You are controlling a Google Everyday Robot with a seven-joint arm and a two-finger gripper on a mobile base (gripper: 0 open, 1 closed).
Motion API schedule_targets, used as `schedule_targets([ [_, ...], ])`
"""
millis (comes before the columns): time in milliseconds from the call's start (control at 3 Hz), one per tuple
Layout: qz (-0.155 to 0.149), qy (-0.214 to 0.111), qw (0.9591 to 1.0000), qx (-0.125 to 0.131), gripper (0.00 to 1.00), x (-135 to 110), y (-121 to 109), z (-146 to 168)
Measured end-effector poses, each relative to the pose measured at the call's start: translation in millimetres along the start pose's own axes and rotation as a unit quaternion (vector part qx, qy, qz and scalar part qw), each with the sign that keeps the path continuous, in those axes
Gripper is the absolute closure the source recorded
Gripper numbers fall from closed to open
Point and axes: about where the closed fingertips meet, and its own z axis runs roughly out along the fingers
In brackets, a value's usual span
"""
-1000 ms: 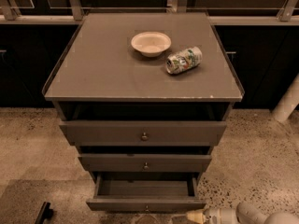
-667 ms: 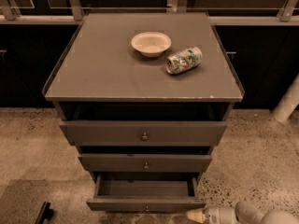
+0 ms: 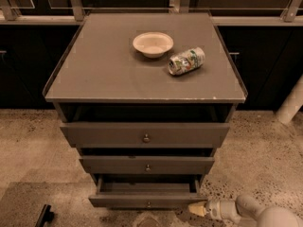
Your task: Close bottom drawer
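The bottom drawer (image 3: 147, 201) is the narrowest of the cabinet's three, grey-brown with a tiny round knob (image 3: 148, 204). It stands pulled out, and its inside shows empty from above. My gripper (image 3: 198, 209) comes in from the lower right, its pale tip right at the drawer front's right end. The white arm (image 3: 255, 213) runs off behind it to the right.
The middle drawer (image 3: 147, 165) and the top drawer (image 3: 144, 135) stand slightly out above it. On the cabinet top (image 3: 94, 74) sit a white bowl (image 3: 153, 44) and a can (image 3: 186, 61) lying on its side. A dark object (image 3: 44, 216) lies on the speckled floor at lower left.
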Motion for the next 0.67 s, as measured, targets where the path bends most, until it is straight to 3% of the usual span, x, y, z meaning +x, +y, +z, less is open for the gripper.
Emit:
schedule_targets([
  [667,-0.05,-0.008,0.9983,0.028,1.0,-38,-8,1],
])
